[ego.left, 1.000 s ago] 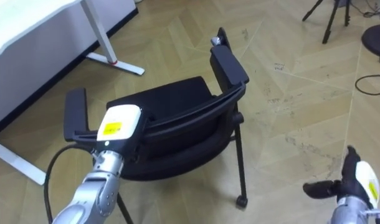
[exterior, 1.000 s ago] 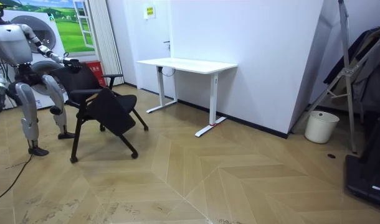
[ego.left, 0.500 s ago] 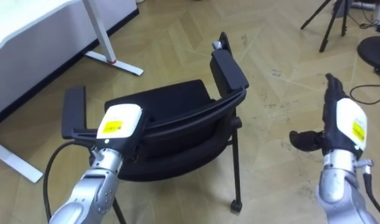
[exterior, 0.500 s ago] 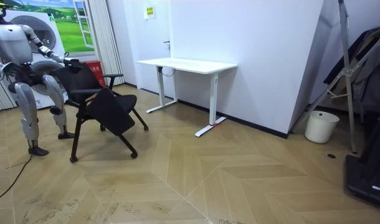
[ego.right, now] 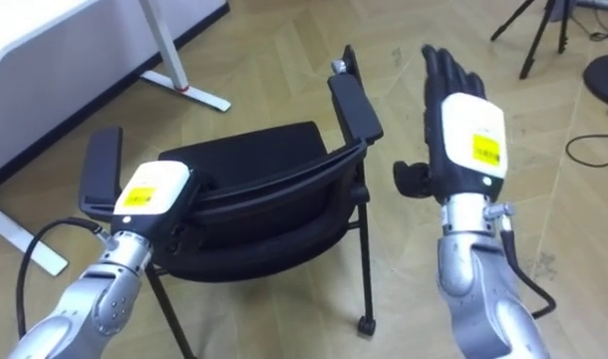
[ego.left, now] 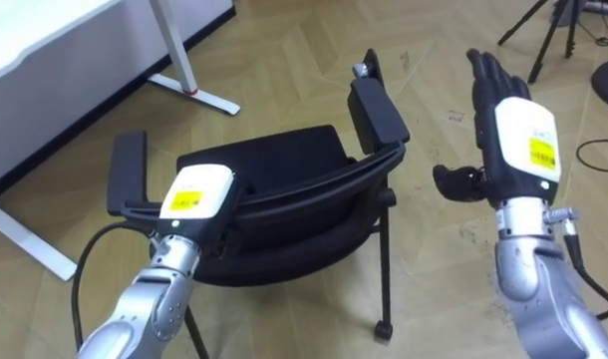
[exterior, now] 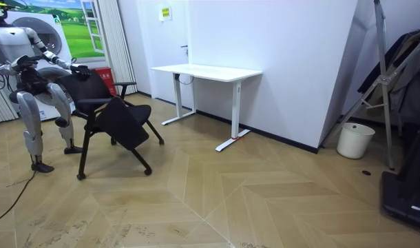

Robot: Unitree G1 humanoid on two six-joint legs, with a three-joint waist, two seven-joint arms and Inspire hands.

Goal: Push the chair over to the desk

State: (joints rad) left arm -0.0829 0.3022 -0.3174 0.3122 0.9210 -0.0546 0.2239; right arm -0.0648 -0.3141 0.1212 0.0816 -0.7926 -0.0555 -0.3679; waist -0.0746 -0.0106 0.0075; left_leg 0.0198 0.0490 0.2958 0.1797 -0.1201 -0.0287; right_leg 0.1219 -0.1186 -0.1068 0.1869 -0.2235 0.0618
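One white desk (ego.left: 45, 40) is seen ahead of the fingertips and off to the left, and it is judged to be where the chair is meant to go. Nearer than the desk stands the black chair (ego.left: 274, 165), with its backrest (ego.left: 304, 224) turned toward the robot so that it can be driven from behind. The left hand (ego.left: 196, 194) is laid on the top of the backrest at its left end. Its fingers are curled over the top edge. The right hand (ego.left: 518, 140) is held in the air with fingers (ego.left: 488, 70) straight and thumb spread, and nothing is grasped. The chair's right armrest (ego.left: 379, 112) lies just left of those fingers, apart from them. A second contact on the backrest is judged necessary for an even push.
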